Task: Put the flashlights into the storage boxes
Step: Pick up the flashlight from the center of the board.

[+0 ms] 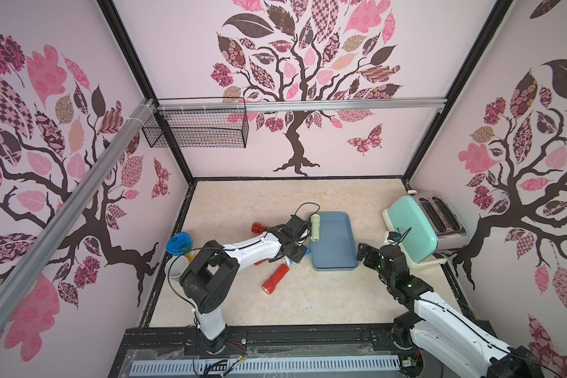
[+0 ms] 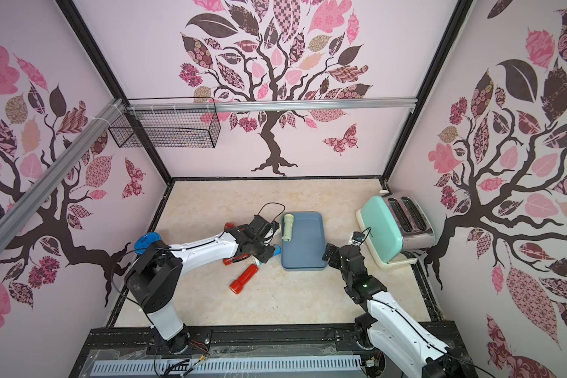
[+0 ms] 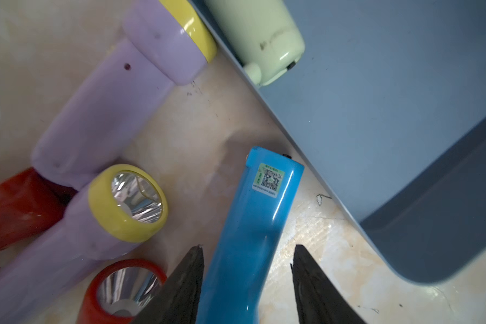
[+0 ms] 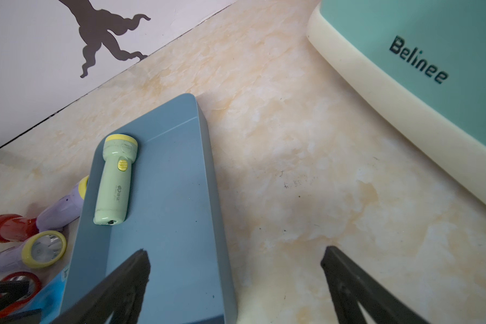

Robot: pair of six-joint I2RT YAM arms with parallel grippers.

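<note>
The blue flashlight (image 3: 261, 202) lies just left of the slate-blue storage box (image 1: 336, 242), and my left gripper (image 3: 248, 246) is half open around it; one finger is close to its side and a sliver of table shows beside the other tip. The pale green flashlight (image 1: 315, 227) lies in the box along its left wall. Two lilac flashlights (image 3: 104, 112) (image 3: 76, 232) and two red ones (image 3: 17, 207) (image 3: 121, 289) crowd beside the blue one. A third red flashlight (image 1: 275, 278) lies alone nearer the front. My right gripper (image 4: 236, 249) hangs open over the box's right rim, holding nothing.
A mint-green toaster (image 1: 416, 229) stands at the right wall, close behind my right arm. A blue-lidded cup (image 1: 179, 243) sits at the left edge behind my left arm. A black wire basket (image 1: 197, 127) hangs on the back wall.
</note>
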